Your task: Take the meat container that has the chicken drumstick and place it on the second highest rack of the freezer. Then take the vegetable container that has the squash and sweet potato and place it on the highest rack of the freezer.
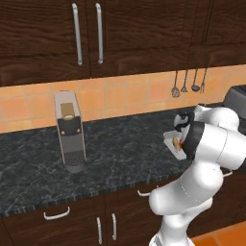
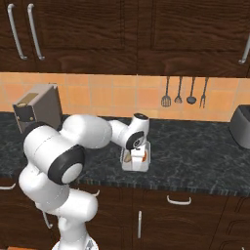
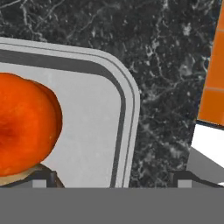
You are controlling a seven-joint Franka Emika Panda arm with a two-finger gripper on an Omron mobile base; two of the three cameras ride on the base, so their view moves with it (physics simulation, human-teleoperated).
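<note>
The vegetable container (image 2: 135,165) is a shallow white tray on the dark counter near its front edge, also seen past my forearm as the vegetable container (image 1: 170,141). In the hand view its rounded rim (image 3: 131,109) runs up between my fingertips. The round red-orange squash (image 3: 24,124) fills the tray's left side, and a tan edge of the sweet potato (image 3: 15,178) shows below it. My gripper (image 3: 113,179) is open and hovers low over the tray, astride its rim, one fingertip (image 3: 43,177) inside and the other over bare counter. The meat container and the freezer are out of view.
A tall grey countertop appliance (image 1: 69,132) stands at the left of the black marble counter (image 1: 120,149). Kitchen utensils (image 2: 185,93) hang on the orange tiled wall. A dark appliance (image 2: 241,124) sits at the far right. Dark wooden cabinets hang overhead.
</note>
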